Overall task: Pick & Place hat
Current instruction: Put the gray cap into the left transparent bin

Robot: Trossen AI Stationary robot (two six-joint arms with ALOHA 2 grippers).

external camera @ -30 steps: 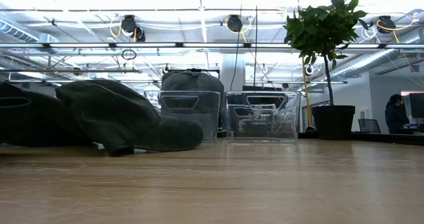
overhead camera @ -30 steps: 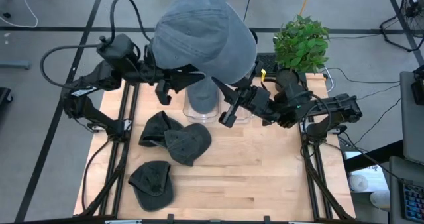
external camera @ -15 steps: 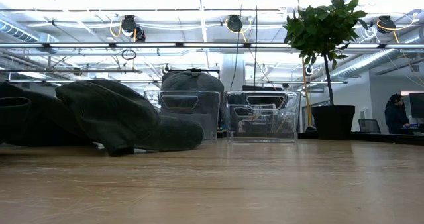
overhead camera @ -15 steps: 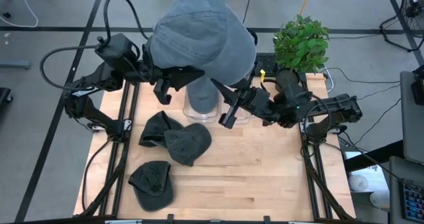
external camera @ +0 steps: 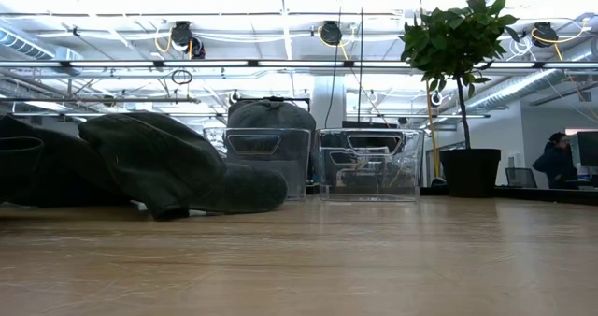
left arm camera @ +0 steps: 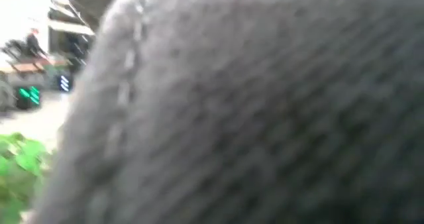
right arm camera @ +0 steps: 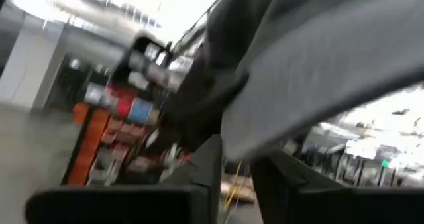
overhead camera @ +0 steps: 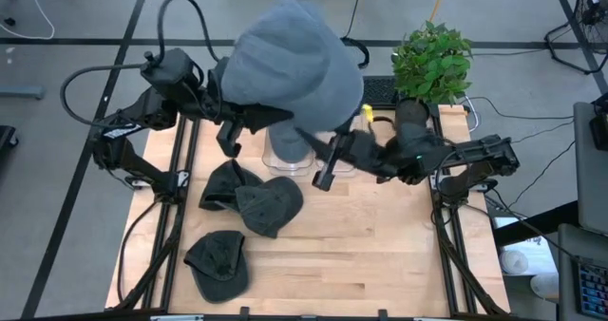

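Note:
A large light grey hat (overhead camera: 290,60) hangs high above the table's far middle, close under the overhead camera. My left gripper (overhead camera: 237,131) reaches in from the left and is shut under the hat's left side; grey cloth (left arm camera: 252,111) fills its wrist view. My right gripper (overhead camera: 323,174) comes from the right under the hat's near right side. Its fingers stand a narrow gap apart (right arm camera: 235,161), with the hat's edge (right arm camera: 232,141) reaching down between their tips. Whether they touch the edge I cannot tell. My left gripper is shut on the hat, which covers the place of contact in the high view and fills the wrist view, so the part and the kind of hold do not show. The hat is lifted clear of the table and bulges above the gripper.
Two clear bins (external camera: 269,162) (external camera: 369,164) stand at the far middle, the left one with a grey hat inside. Two dark hats (overhead camera: 256,199) lie overlapped left of centre, and another (overhead camera: 218,262) lies near the front left. A potted plant (overhead camera: 432,60) stands at the far right.
The lifted hat has shifted a little toward the table's near edge and drawn in narrower, its left side pulling in from my left arm. My right gripper has dipped slightly toward the near edge under it.

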